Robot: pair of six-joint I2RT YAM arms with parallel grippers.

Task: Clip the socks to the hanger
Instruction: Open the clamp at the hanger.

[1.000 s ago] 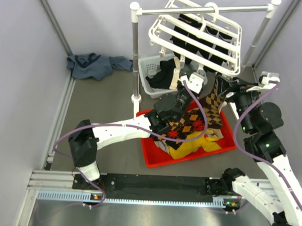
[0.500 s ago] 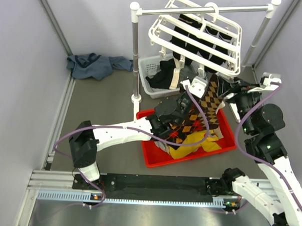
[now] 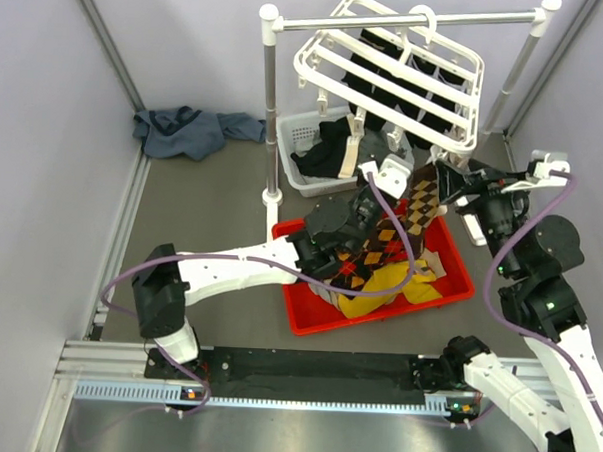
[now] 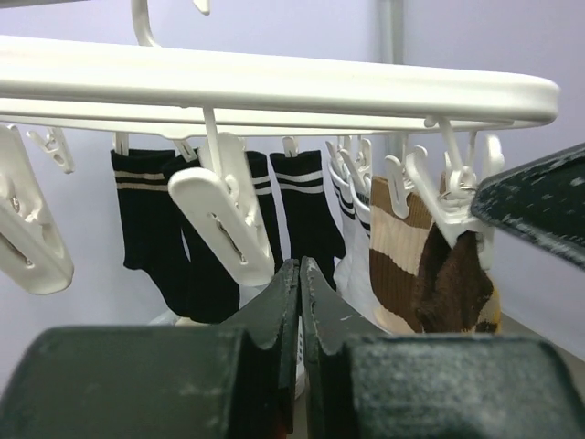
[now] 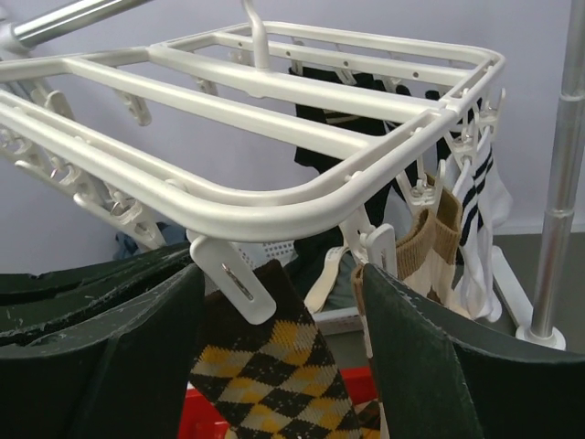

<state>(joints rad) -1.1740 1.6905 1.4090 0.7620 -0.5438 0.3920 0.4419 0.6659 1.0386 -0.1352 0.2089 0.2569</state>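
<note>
1. Lilac walls on three sides, a grey tabletop (image 3: 212, 202) below, and a blue cloth (image 3: 186, 131) crumpled in the far left corner.
2. At the back, hooked over a metal rod (image 3: 411, 21) between two white posts: white hanger (image 5: 274, 215), tilted, with clips dangling.
3. Already clipped there: black socks with pale stripes (image 4: 146, 219), white striped socks (image 4: 352, 210), and one brown and cream sock (image 4: 430, 265).
4. By the left post, a white basket (image 3: 295, 136) of dark items; nearer, a red tray (image 3: 296, 311) heaped with argyle socks (image 3: 380, 254) over something yellow.
5. Pressed tight together: left fingers (image 4: 270, 306), pointing up at a free clip (image 4: 224, 219) just under the frame.
6. Spread wide: right fingers (image 5: 110, 347), one on either side of a raised argyle sock (image 5: 274, 366), dark with tan diamonds, lifted above the tray's far side.
7. At that sock's top edge, a white peg (image 5: 233, 279) overlapping it; cannot tell whether it bites.
</note>
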